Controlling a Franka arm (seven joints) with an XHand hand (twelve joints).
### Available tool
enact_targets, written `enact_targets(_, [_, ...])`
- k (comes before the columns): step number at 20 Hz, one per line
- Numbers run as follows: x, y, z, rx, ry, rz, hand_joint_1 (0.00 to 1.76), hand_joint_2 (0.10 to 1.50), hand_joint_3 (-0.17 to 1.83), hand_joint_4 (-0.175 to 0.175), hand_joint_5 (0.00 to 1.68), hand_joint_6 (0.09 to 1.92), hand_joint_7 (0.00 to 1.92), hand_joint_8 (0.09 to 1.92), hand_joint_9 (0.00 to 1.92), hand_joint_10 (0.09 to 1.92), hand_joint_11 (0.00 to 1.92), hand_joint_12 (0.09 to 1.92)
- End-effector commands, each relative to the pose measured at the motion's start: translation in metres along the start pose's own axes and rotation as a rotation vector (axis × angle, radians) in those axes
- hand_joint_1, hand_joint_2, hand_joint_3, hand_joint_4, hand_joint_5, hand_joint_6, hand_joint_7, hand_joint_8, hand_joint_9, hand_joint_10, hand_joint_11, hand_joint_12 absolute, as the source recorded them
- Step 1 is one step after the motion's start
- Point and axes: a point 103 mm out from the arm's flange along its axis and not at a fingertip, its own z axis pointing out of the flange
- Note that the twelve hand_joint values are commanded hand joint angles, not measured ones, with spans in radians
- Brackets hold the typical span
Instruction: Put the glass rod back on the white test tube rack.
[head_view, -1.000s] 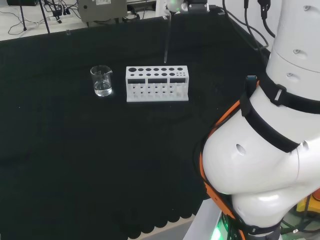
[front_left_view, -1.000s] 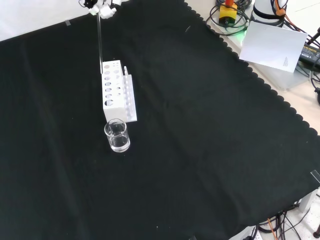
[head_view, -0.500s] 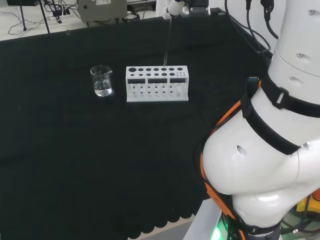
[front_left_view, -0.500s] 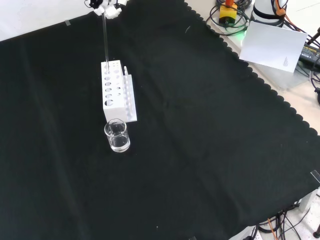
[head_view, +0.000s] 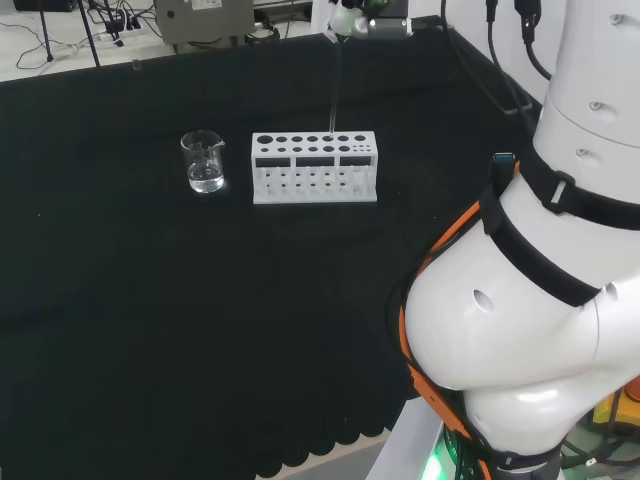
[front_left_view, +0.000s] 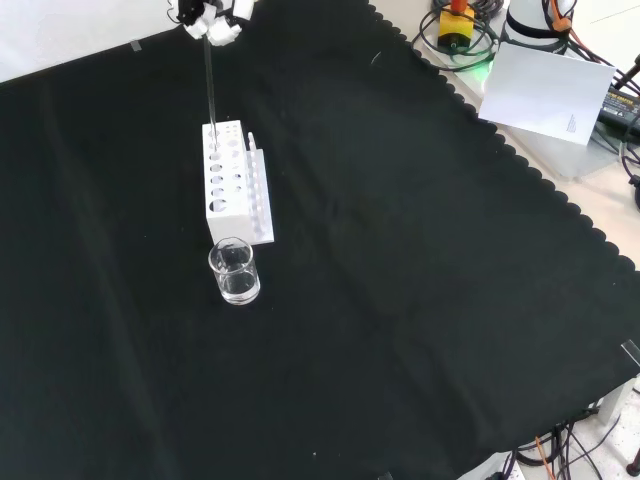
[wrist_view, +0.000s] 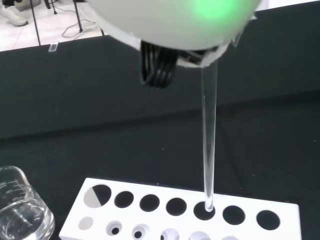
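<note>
rod (wrist_view: 207, 145) tip sits in unlabelled rack (wrist_view: 250, 210) hole.

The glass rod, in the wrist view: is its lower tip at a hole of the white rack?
Yes, the glass rod hangs upright with its tip at one hole in the white rack.

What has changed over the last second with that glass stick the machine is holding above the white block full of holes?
The hand, gripping the glass rod by its top, has carried it from behind the white rack to over it and lowered it; the rod's tip now sits at the mouth of a hole in the rack's back row. The rod remains held and upright. The rack and the beaker have not moved.
</note>
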Motion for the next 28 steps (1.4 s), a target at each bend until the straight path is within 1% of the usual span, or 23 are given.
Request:
enact_targets(1, [-0.006,0.002,0.005,0.001,0.023,-0.049,1.22,0.51,0.92,-0.175,1.29,0.77,1.6,0.84,1.69,0.87,1.29,0.95])
enact_targets(4, [-0.002,0.004,0.007,0.018,0.013,-0.054,1.22,0.51,0.92,-0.175,1.29,0.77,1.6,0.84,1.69,0.87,1.29,0.95])
enact_targets(7, [0.0,0.011,0.016,0.032,0.012,-0.054,1.22,0.51,0.92,-0.175,1.29,0.77,1.6,0.84,1.69,0.87,1.29,0.95])
enact_targets(13, [-0.005,0.015,0.027,0.043,0.013,-0.044,1.22,0.51,0.92,-0.175,1.29,0.77,1.6,0.84,1.69,0.87,1.29,0.95])
enact_targets(19, [-0.003,0.019,0.045,0.083,0.003,-0.052,1.22,0.51,0.92,-0.175,1.29,0.77,1.6,0.84,1.69,0.87,1.28,0.95])
enact_targets(24, [-0.005,0.023,0.05,0.09,0.004,-0.043,1.22,0.51,0.92,-0.175,1.29,0.77,1.6,0.84,1.69,0.87,1.28,0.95])
enact_targets(25, [-0.009,0.021,0.05,0.086,0.012,-0.046,1.22,0.51,0.92,-0.175,1.29,0.77,1.6,0.84,1.69,0.87,1.28,0.95])
enact_targets(28, [-0.011,0.02,0.051,0.093,0.008,-0.053,1.22,0.51,0.92,-0.175,1.29,0.77,1.6,0.84,1.69,0.87,1.28,0.95])
